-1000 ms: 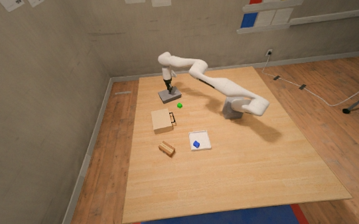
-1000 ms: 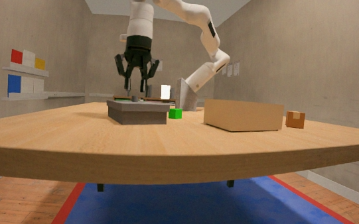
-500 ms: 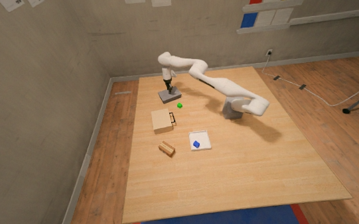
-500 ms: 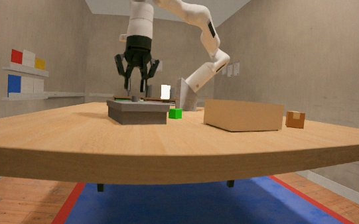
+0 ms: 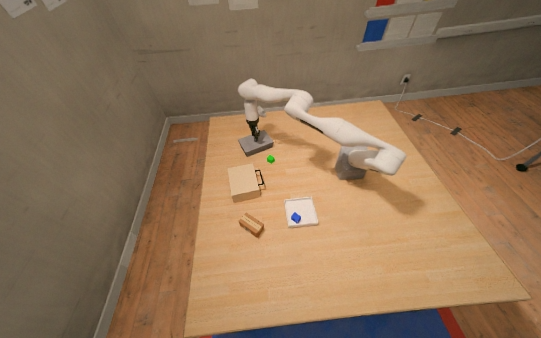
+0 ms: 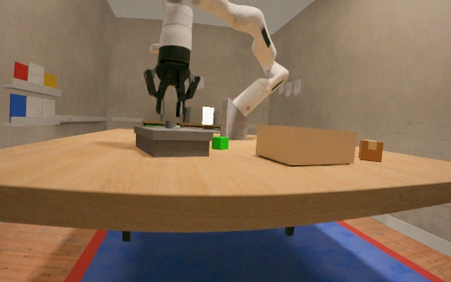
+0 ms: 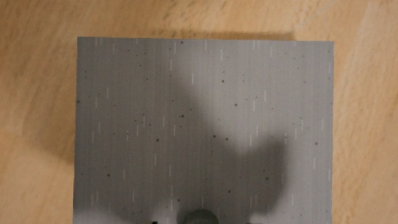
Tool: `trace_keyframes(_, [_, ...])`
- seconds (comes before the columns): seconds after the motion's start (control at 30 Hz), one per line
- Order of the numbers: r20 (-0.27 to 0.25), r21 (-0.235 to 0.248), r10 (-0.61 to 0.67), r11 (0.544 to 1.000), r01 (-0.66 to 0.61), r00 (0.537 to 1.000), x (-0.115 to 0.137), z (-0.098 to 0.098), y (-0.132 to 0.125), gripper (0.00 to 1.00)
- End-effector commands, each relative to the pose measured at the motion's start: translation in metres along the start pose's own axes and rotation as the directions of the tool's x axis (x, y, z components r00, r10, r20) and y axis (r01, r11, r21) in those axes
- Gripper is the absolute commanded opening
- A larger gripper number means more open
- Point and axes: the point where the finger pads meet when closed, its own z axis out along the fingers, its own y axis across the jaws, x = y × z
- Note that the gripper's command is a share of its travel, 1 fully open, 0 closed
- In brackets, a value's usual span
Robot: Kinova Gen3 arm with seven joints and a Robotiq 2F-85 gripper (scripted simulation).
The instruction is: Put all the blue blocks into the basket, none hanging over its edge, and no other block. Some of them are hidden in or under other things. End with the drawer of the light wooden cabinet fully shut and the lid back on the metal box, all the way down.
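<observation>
The grey metal box (image 5: 265, 148) (image 6: 171, 147) stands at the back left of the table with its lid (image 6: 183, 133) (image 7: 200, 110) on. The lid has a small round knob (image 6: 168, 123) (image 7: 201, 217). My gripper (image 5: 256, 136) (image 6: 169, 113) hangs straight above the knob, fingers half apart and empty, tips just above it. One blue block (image 5: 296, 217) lies inside the white basket (image 5: 309, 206). The light wooden cabinet (image 5: 243, 182) (image 6: 304, 144) has its drawer shut, with the black handle (image 5: 260, 178) on its right side.
A green block (image 5: 270, 159) (image 6: 220, 143) lies just right of the metal box. A small cardboard box (image 5: 251, 224) (image 6: 370, 150) sits in front of the cabinet. The arm's base (image 5: 350, 167) (image 6: 231, 121) stands to the right.
</observation>
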Motion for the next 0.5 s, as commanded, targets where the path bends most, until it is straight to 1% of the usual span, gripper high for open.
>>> trace_keyframes(0.0, [0.001,0.002,0.000,1.000,0.000,1.000,-0.0005,-0.0006,-0.0006,0.48])
trace_keyframes(0.47, [0.001,0.002,0.000,1.000,0.000,1.000,-0.0005,0.0078,-0.0006,0.48])
